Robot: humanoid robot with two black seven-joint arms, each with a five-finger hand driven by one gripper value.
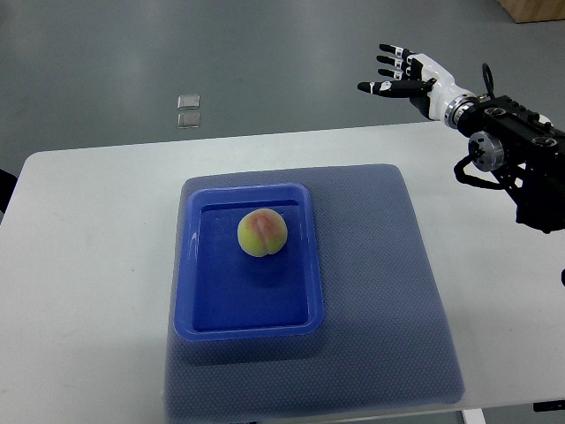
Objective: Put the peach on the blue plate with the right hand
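Note:
A yellow-pink peach (262, 233) lies in the blue rectangular plate (251, 326), in its far half. The plate sits on a blue-grey mat (380, 265) on the white table. My right hand (395, 73) is raised past the table's far right edge, well away from the peach, fingers spread and holding nothing. Its arm (516, 150) comes in from the right edge. The left arm does not show.
The white table (88, 247) spreads around the mat. Two small clear squares (188, 109) lie on the grey floor beyond the table's far edge. A brown box corner (534, 9) shows at the top right.

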